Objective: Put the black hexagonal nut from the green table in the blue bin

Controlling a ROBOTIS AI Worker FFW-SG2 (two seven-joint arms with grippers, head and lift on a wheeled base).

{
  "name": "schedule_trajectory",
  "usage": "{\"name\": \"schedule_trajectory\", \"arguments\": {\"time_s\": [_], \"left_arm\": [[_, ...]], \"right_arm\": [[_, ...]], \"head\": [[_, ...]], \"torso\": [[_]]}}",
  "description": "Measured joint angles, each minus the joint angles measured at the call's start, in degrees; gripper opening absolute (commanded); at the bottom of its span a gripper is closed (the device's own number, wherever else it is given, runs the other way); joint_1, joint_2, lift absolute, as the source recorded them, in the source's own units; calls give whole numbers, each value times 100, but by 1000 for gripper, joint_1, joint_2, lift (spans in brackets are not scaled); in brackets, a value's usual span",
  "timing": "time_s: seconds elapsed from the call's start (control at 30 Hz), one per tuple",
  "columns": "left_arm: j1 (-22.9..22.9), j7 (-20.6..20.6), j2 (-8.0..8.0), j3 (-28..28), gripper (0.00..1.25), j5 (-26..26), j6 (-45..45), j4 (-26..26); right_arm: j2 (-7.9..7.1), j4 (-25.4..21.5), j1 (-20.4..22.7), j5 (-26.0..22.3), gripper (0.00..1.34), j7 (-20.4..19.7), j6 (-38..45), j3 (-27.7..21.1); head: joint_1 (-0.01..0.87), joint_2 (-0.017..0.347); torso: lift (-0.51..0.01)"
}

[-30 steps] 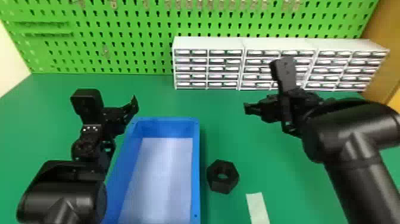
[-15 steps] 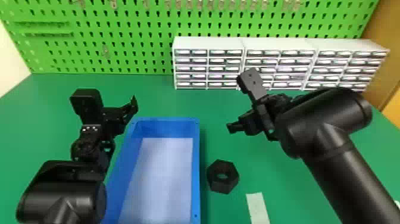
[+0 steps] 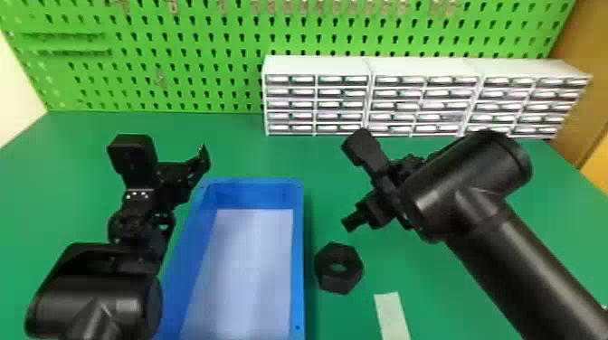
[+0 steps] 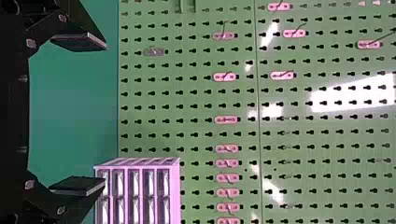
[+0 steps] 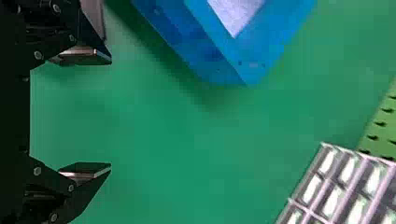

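One black nut [image 3: 337,281], one blue bin [image 3: 298,253], three drawer units [image 3: 316,66].

The hexagonal nut [image 3: 337,281] near the right fingers [image 3: 354,222] looks matt, the blue bin [image 3: 298,253] smooth plastic, the pegboard [image 4: 196,99] beyond the left fingers [image 3: 204,160] glossy.

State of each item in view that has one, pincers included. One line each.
Left pincer: open, nothing between its fingers
Right pincer: open, nothing between its fingers
Black nut: lying flat on the green table, outside the bin
Blue bin: open-topped, upright
Drawer units: drawers look shut
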Motion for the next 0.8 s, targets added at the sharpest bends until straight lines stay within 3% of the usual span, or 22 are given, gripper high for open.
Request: {"name": "schedule_trajectory", "arguments": {"time_s": [0.33,0.8], "left_arm": [[-4,1,4,0,1002,-7,0,0],[-9,-2,5,-2,1002,-12,6,0]], "right_arm": [[49,198,-115,-144,884,0,130,347],[78,494,-114,-324,884,0,110,465]], "head": [[686,51],[686,51]], "torso": [[-96],[-96]]}}
